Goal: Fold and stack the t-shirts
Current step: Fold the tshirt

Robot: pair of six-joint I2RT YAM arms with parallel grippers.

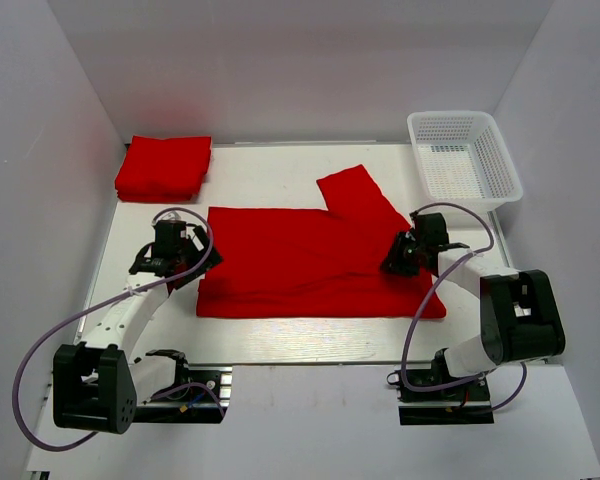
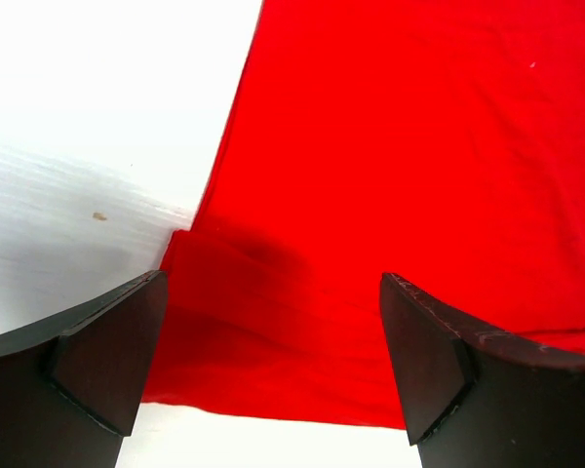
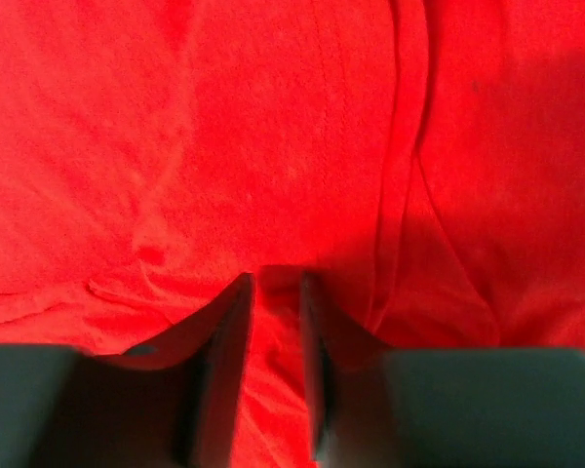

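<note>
A red t-shirt (image 1: pixel 310 265) lies spread on the white table, its lower part folded up and one sleeve (image 1: pixel 355 195) sticking out toward the back. My left gripper (image 1: pixel 206 262) is open just above the shirt's left edge; in the left wrist view (image 2: pixel 273 361) its jaws stand wide apart over the shirt's folded corner (image 2: pixel 234 322). My right gripper (image 1: pixel 393 264) is at the shirt's right side, slightly open and opening just over the red cloth (image 3: pixel 276 322); red fabric (image 3: pixel 273 146) fills the whole right wrist view.
A stack of folded red t-shirts (image 1: pixel 165 167) sits at the back left corner. A white mesh basket (image 1: pixel 450 114) stands at the back right. White walls close in the table on three sides.
</note>
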